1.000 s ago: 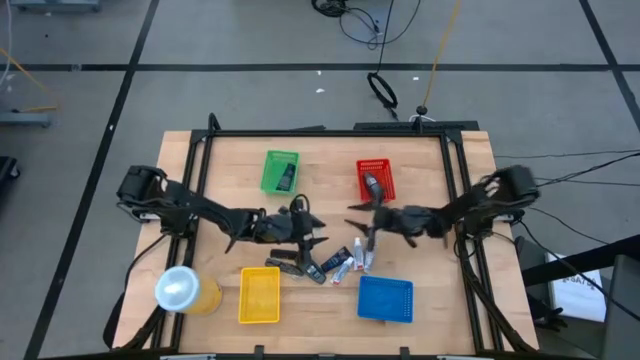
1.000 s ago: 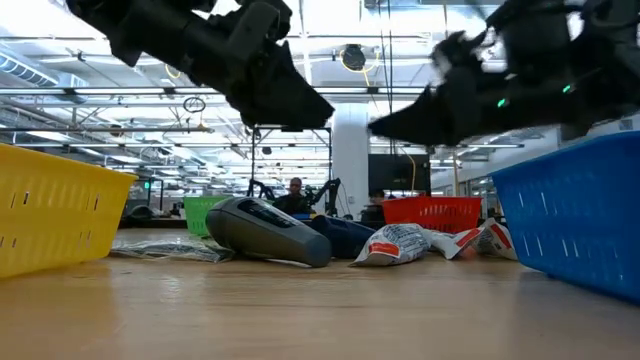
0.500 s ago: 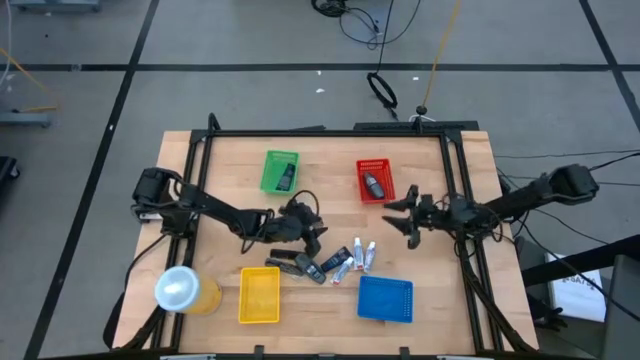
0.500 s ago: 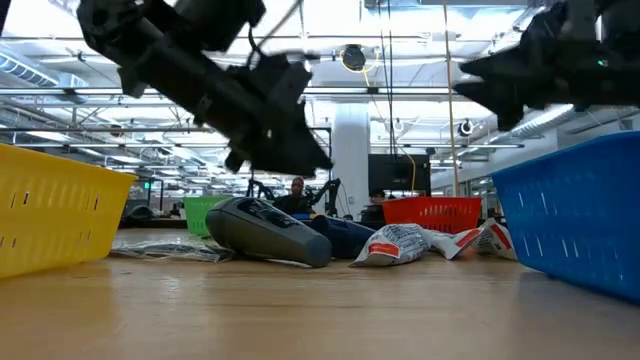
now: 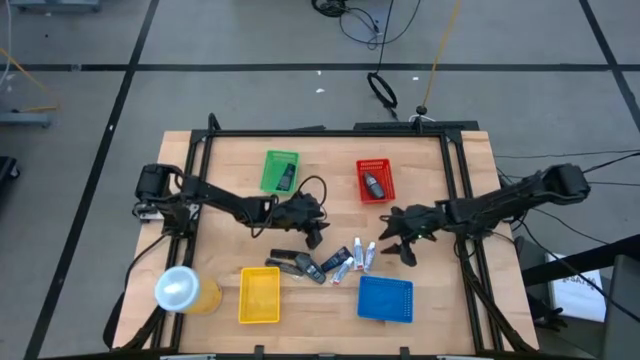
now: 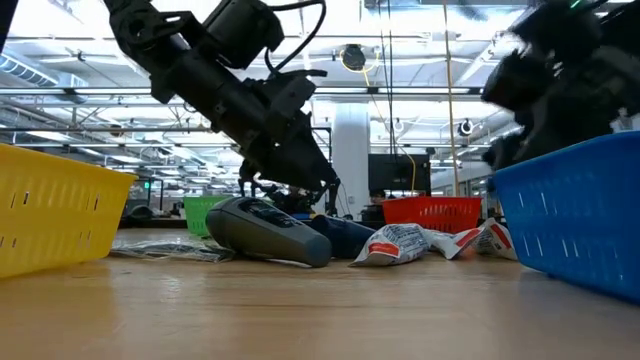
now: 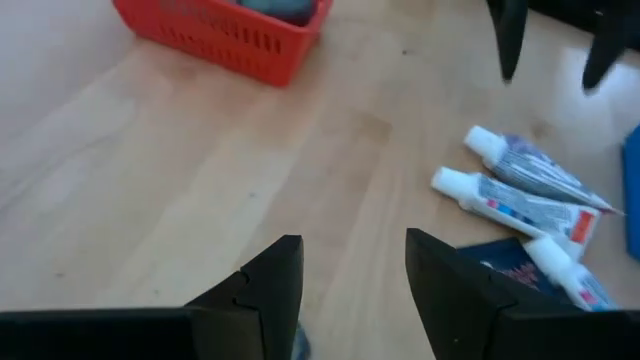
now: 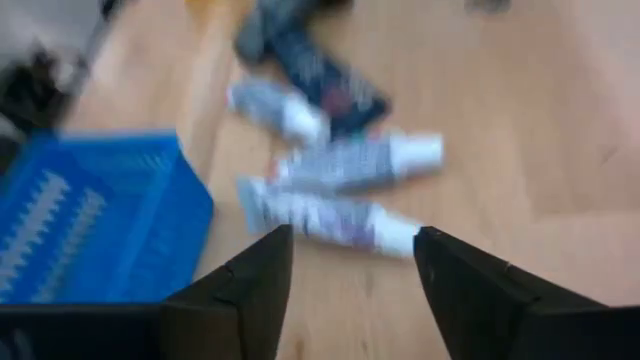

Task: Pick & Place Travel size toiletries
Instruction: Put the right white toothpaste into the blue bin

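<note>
No brand or wording can be read on any item; the small white tubes carry only bluish and reddish marks, too blurred to make out.

Four rectangular slotted plastic baskets sit on the pale wooden worktop [image 5: 230, 180]: a green basket [image 5: 281, 170] and a red basket [image 5: 375, 180] toward the far side, a yellow basket [image 5: 259, 295] and a blue basket [image 5: 385, 299] toward the near side. The green and the red one each hold one dark oblong piece. A big yellow cup with a whitish lid [image 5: 181, 289] stands near the yellow basket, at the worktop's near left corner.

The loose travel size toiletries lie in one cluster [image 5: 322, 263] between the yellow and blue baskets. The left wrist view shows three white tubes with white caps [image 7: 520, 196] side by side, next to a dark blue flat piece [image 7: 508, 262]. A grey-black oblong piece [image 6: 268, 230] lies at the cluster's left end; the exact count of dark pieces cannot be told.

The left gripper [image 5: 316, 232] hangs just above the cluster's far left edge, jaws apart and holding nothing. The right gripper [image 5: 393, 243] hovers just right of the tubes, jaws about half open and empty.
</note>
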Motion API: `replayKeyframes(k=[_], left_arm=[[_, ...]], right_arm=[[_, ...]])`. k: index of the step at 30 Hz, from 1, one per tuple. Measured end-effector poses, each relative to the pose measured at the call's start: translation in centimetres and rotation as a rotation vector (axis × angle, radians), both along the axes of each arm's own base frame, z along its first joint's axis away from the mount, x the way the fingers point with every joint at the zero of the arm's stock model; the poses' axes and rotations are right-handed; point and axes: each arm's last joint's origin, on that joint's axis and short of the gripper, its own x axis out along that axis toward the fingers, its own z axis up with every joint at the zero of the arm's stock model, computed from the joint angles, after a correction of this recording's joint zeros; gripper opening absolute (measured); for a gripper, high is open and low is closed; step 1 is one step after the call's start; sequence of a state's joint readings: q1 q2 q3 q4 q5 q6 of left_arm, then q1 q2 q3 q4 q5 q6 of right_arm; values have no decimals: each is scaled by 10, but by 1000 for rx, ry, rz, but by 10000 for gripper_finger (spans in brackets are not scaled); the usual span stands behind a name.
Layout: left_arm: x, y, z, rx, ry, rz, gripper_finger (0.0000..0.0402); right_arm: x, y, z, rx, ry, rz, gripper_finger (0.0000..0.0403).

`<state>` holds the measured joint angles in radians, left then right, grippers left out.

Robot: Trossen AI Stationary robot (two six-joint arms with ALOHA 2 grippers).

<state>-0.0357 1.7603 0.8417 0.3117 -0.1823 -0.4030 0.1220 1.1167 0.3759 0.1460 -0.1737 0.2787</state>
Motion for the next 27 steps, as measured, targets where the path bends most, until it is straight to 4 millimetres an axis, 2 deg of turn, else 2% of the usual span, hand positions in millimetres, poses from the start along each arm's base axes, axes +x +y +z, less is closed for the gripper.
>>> replayKeyframes(k=[4,7,11,14,19,23,27], left_arm=[[0,4,0,0,-4,12,175],[0,3,1,0,-8,11,175],[1,4,1,3,-17,10,175],[1,4,2,5,-22,9,175],[1,4,2,8,-24,7,175],[2,4,3,23,-28,-2,175],[2,4,3,35,-28,-2,175]], right_arm=[[17,0,0,-86,-6,107,252],[27,1,-9,-192,24,204,271],[41,2,-16,-305,21,315,278],[44,2,-28,-362,54,386,271],[48,3,-33,-400,41,435,224],[47,3,-30,-379,49,407,154],[44,1,-21,-354,60,305,76]])
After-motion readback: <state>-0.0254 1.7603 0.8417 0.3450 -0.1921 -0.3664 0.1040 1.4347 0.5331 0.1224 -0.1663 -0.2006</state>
